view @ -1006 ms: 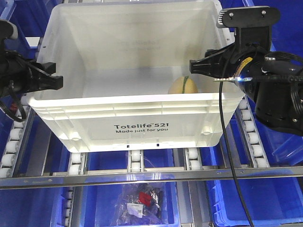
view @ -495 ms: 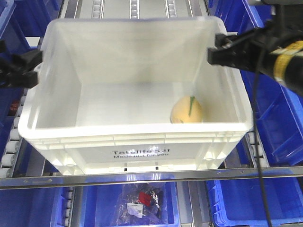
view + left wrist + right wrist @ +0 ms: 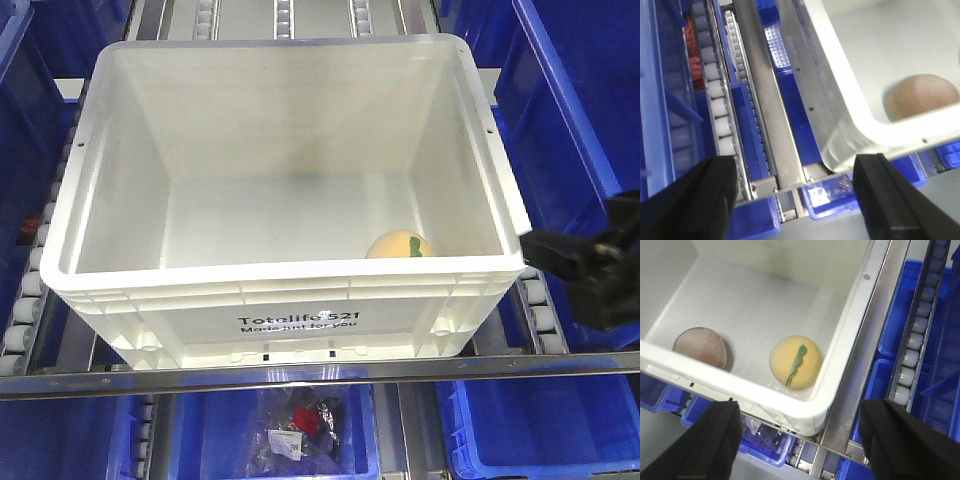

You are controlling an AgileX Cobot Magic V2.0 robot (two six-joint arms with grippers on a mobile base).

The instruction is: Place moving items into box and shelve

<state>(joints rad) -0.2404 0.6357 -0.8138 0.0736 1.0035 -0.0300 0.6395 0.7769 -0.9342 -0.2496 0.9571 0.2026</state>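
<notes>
The white box (image 3: pixel 290 285), printed "Totelife 521", sits on the roller shelf with its open top up. The pale yellow toy with a green leaf (image 3: pixel 398 245) lies inside by the front right wall and shows plainly in the right wrist view (image 3: pixel 795 361). The pinkish-brown toy (image 3: pixel 700 347) lies in the front left corner, and shows blurred in the left wrist view (image 3: pixel 922 95). My right gripper (image 3: pixel 560 258) is open and empty, outside the box's front right corner (image 3: pixel 800 450). My left gripper (image 3: pixel 795 205) is open and empty beside the box's left corner, out of the front view.
Blue plastic bins (image 3: pixel 575 90) stand on both sides of the box and on the shelf below (image 3: pixel 520 430). A clear bag of small parts (image 3: pixel 300 425) lies in a lower bin. Roller rails (image 3: pixel 717 100) and a metal front rail (image 3: pixel 320 368) border the box.
Both grippers have let go of the box's side walls and pulled back toward the camera. The left has left the front view; the right has dropped to the lower right.
</notes>
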